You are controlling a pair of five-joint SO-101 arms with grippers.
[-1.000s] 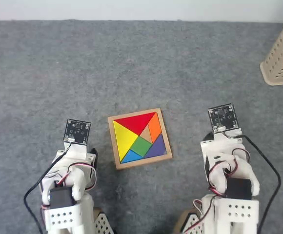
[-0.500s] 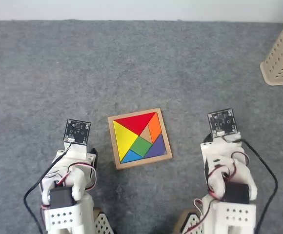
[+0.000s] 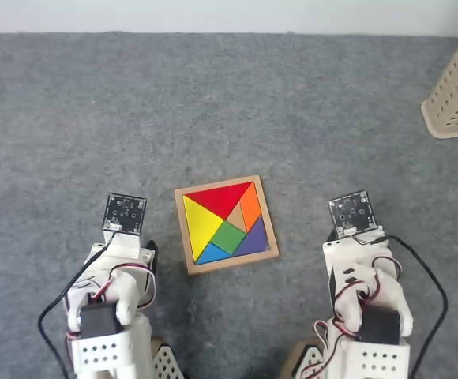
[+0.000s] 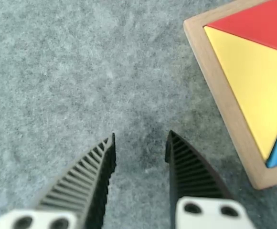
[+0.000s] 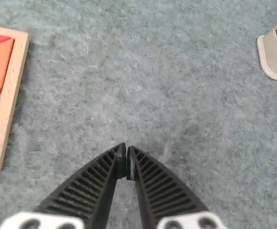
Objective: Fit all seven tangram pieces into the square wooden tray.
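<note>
At about 8 o'clock from the tray, the left arm [image 3: 110, 292] has not moved. The left gripper [image 4: 141, 138] hangs over the grey carpet [image 3: 95, 103] with its fingers spread apart and nothing between them.

The square wooden tray [image 3: 182, 233] lies in the middle, between both arms. All seven tangram pieces [image 3: 229, 237] sit flat inside it. The red piece [image 3: 221, 199] is at 12 o'clock and the yellow piece [image 3: 200, 223] at 9 o'clock, and the other colours fill the rest without a gap.

At 4 o'clock from the tray, the right arm [image 3: 367, 300] has pulled back toward 6 o'clock during the last second, a little closer to the tray. The right gripper [image 5: 127, 149] has its fingers pressed together and holds nothing. From this I judge that the task is already finished and that this arm is returning to rest.

The pale basket [image 3: 456, 87] stands at 2 o'clock, well apart. No writing or label can be read anywhere.
</note>
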